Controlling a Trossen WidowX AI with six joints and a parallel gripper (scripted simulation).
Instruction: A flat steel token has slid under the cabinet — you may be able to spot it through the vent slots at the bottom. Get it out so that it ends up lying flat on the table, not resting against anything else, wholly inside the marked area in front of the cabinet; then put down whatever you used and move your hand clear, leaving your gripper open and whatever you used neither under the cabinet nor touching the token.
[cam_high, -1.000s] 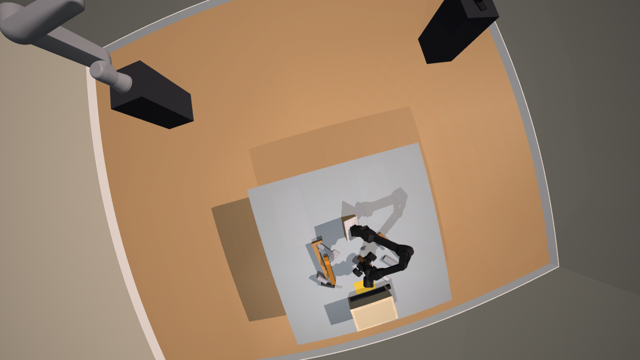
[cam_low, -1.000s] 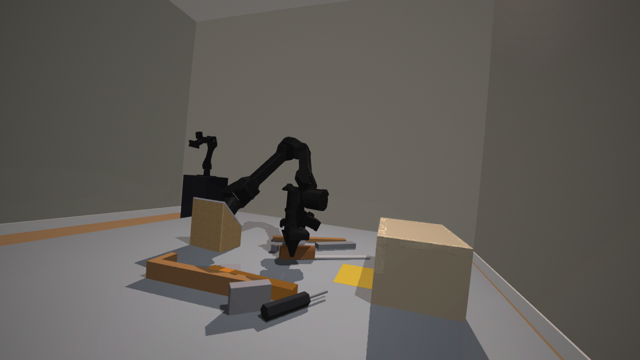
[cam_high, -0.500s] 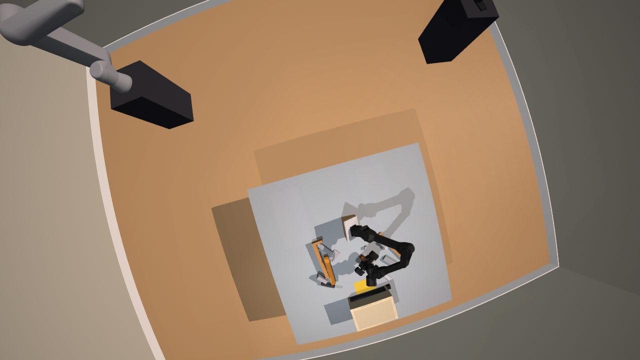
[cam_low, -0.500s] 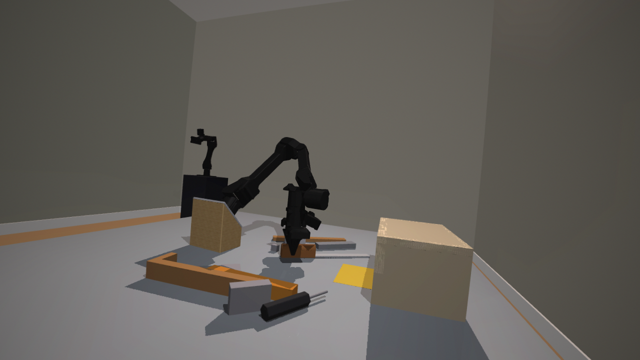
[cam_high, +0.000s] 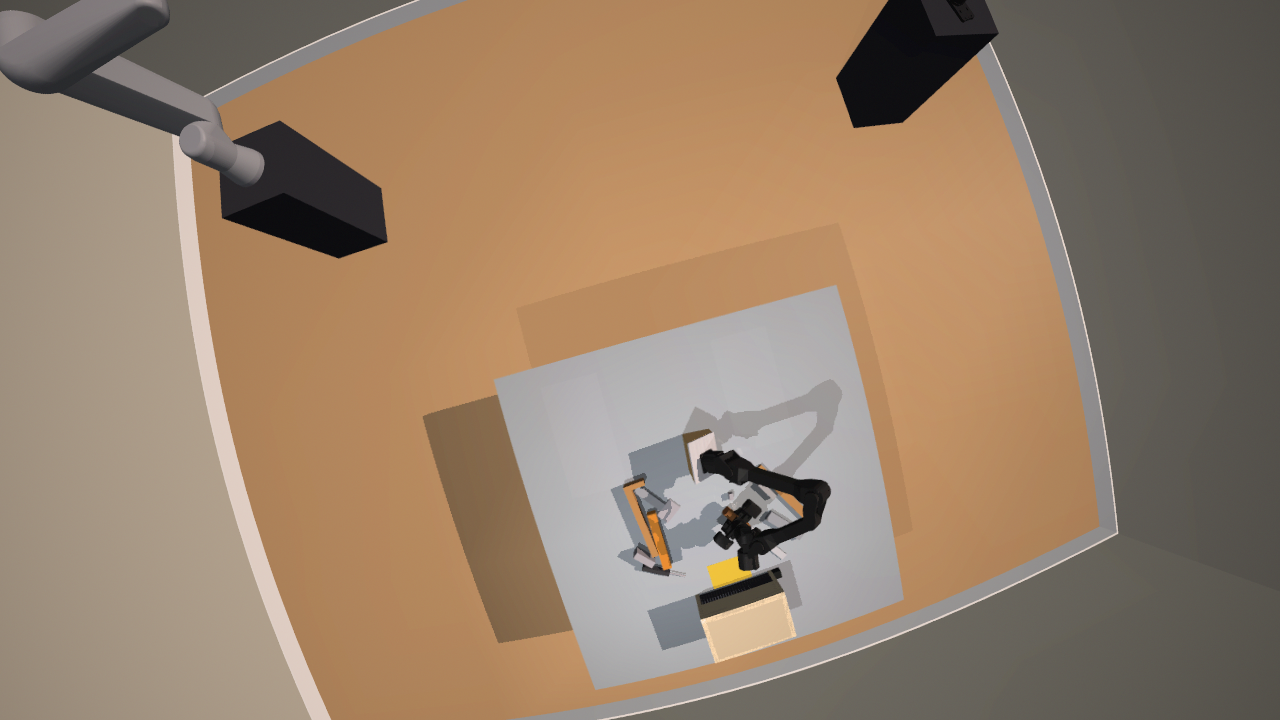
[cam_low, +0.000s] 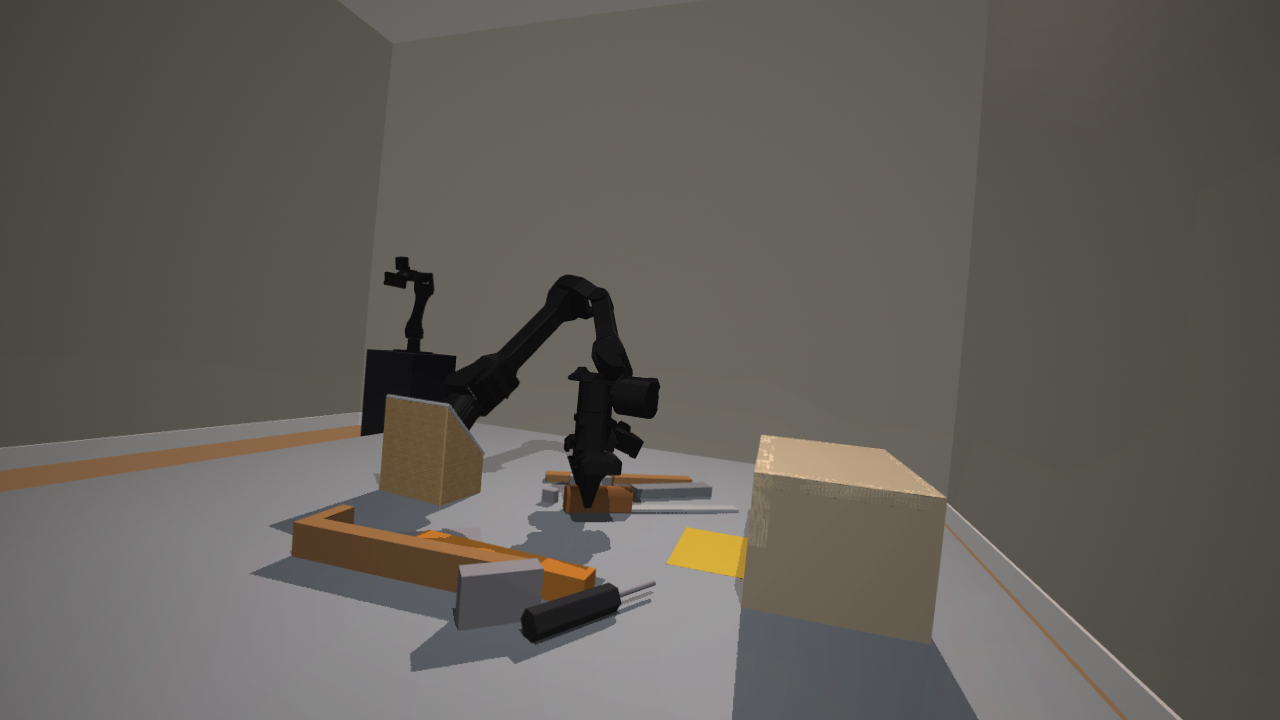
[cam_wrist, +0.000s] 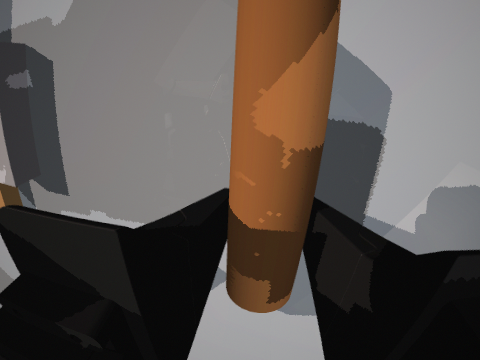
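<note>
You've got the tool picked; the retrieval itself looks undone. Gripper (cam_high: 732, 518) (cam_low: 588, 503) (cam_wrist: 267, 202) is clamped on the orange handle (cam_low: 613, 499) (cam_wrist: 277, 125), one finger each side. A thin pale rod (cam_low: 684, 509) runs from the handle toward the cabinet (cam_high: 750, 628) (cam_low: 841, 559). Rod tip isn't under it: it ends short of the cabinet in the exterior view. Can't make out the shape of the tip.

Token: not visible in any view. I can't pick it out through the vent slots (cam_high: 738, 588) at this size. Going by the task, your best bet is it's still under there. No token shows on the visible part of the yellow area (cam_high: 726, 570) (cam_low: 705, 550); the arm covers a corner from above and the cabinet hides some from the side.

Left for you, my read: line the rod up with the gap, reach in low, hook or sweep the token out, get it flat and wholly on yellow, touching nothing. Then park the tool away from token and cabinet, open up, back off. Call it early: tool in hand, no visible progress on the token. Watch you don't drag it past the yellow or leave it half over an edge.
</note>
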